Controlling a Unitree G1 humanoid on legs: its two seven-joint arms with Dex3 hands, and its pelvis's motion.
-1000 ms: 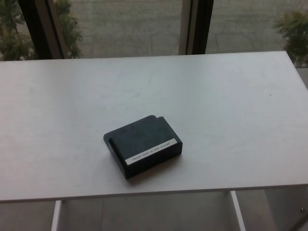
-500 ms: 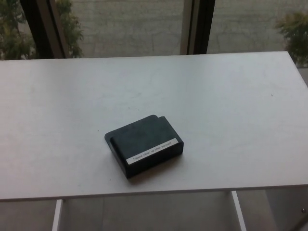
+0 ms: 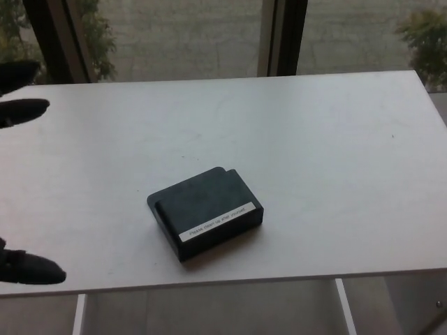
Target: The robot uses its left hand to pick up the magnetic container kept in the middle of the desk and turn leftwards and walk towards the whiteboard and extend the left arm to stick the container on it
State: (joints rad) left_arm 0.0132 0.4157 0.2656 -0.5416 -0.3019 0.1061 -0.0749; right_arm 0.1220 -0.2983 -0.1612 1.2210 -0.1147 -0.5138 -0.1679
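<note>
One head view only. Black magnetic container point(image 3: 206, 213) lies flat on the white worktop point(image 3: 335, 153), about mid-width and close to the near edge, turned at a slant. A white label strip point(image 3: 216, 222) runs along the container's near side; the print is too small to read. Nothing touches the container.

Left hand point(image 3: 24, 269) shows only as black fingertips at the picture edge, well to the left of the container. Two fingers point(image 3: 24, 109) sit farther back than it and the thumb tip nearer, spread wide apart and holding nothing.

Beyond the container, past the worktop's far edge, are window glass and a dark window frame post point(image 3: 283, 38), with shrubs point(image 3: 426, 38) outside. A white worktop leg point(image 3: 346, 307) shows below.
</note>
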